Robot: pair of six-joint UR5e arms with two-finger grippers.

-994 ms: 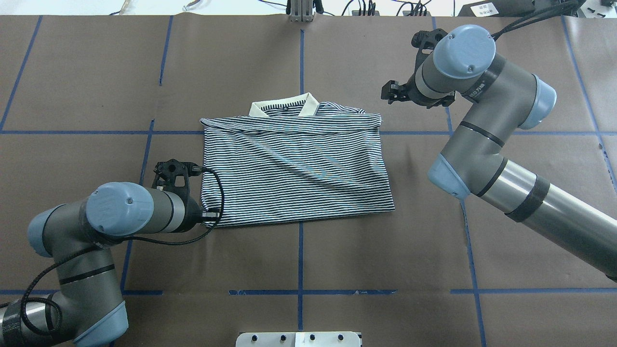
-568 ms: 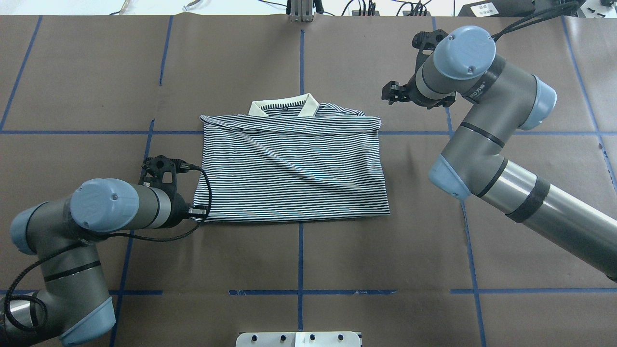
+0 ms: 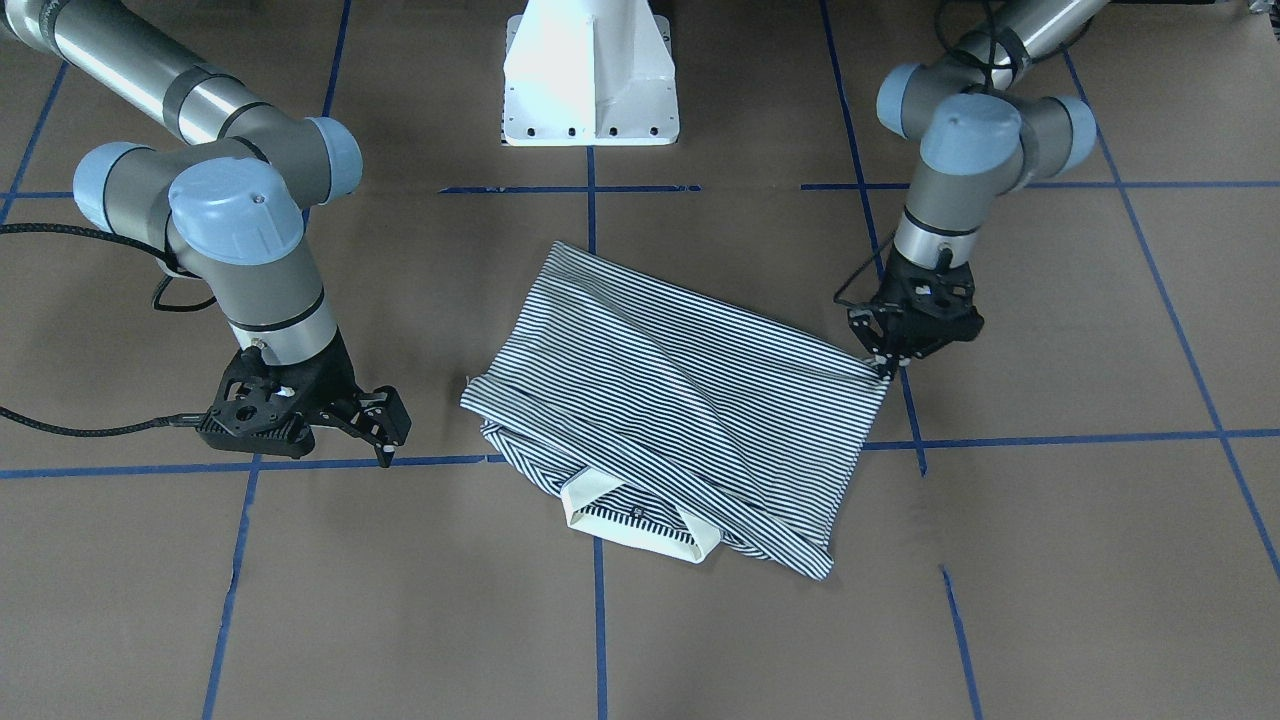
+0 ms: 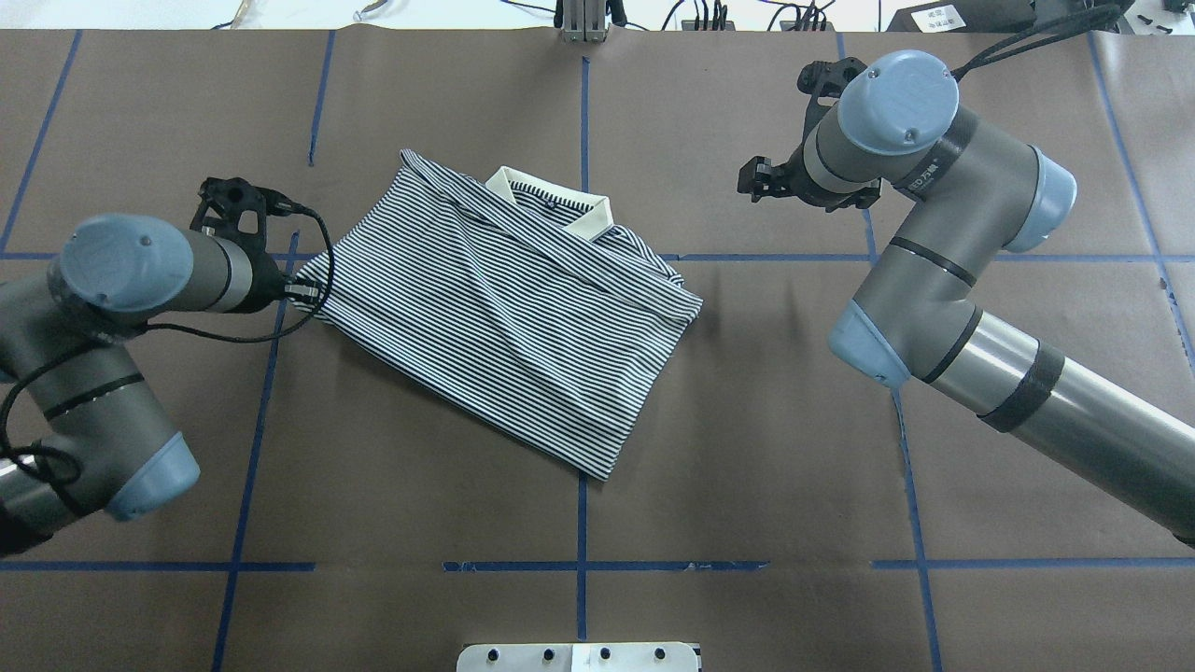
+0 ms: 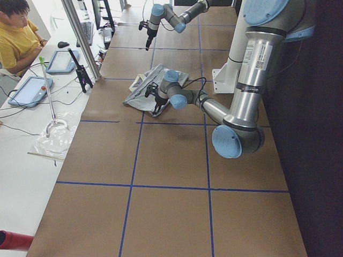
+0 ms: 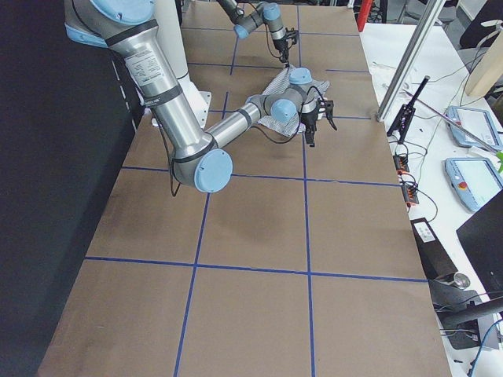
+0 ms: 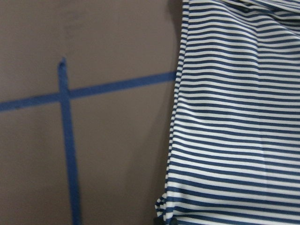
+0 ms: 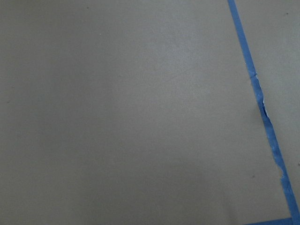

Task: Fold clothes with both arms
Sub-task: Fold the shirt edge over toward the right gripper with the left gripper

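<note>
The clothes are one folded navy-and-white striped polo shirt [image 4: 509, 317] lying askew on the brown table, its cream collar [image 4: 551, 198] at the far side. My left gripper [image 4: 303, 289] is shut on the shirt's left corner, seen pinched at the gripper [image 3: 885, 365] in the front-facing view. The left wrist view shows the striped cloth [image 7: 234, 117] along its right half. My right gripper [image 3: 390, 430] hangs open over bare table, well to the shirt's right, with nothing between its fingers. In the overhead view the right gripper [image 4: 761, 177] stays clear of the cloth.
The white pedestal [image 3: 590, 70] stands at the robot's side of the table. Blue tape lines [image 4: 579, 565] cross the brown cover. A metal bracket [image 4: 583, 23] sits at the far edge. A person [image 5: 16, 37] sits at a side bench with tablets [image 5: 29, 88].
My left gripper has pulled its corner of the shirt left and away from the robot. The shirt has swung clockwise in the overhead view and now lies diagonally. The right arm has not moved.
</note>
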